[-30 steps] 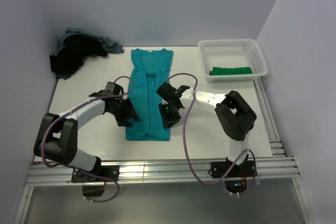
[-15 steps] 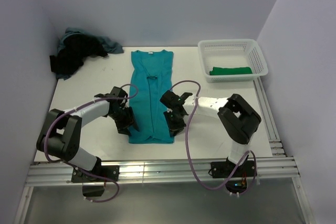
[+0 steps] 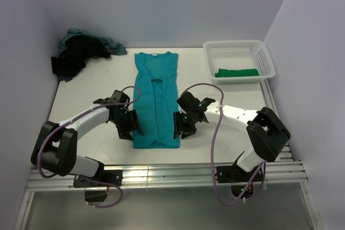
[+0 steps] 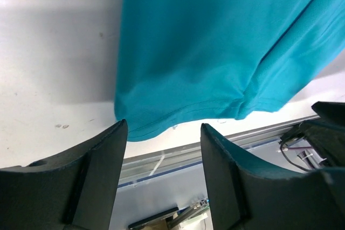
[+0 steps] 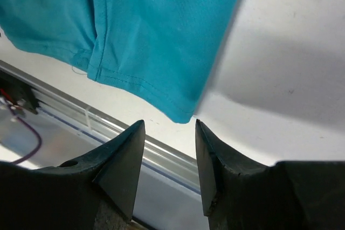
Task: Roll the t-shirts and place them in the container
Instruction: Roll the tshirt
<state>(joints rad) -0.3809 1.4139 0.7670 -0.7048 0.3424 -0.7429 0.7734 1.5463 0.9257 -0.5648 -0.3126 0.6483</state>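
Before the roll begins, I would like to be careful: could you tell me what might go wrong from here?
1. The teal t-shirt lies folded in layers, so the open left gripper and right gripper, at its near hem corners, may pinch only the top layer and the fold could open.
2. The hem looks uneven, its layers stepped in the right wrist view, so the roll may start crooked.
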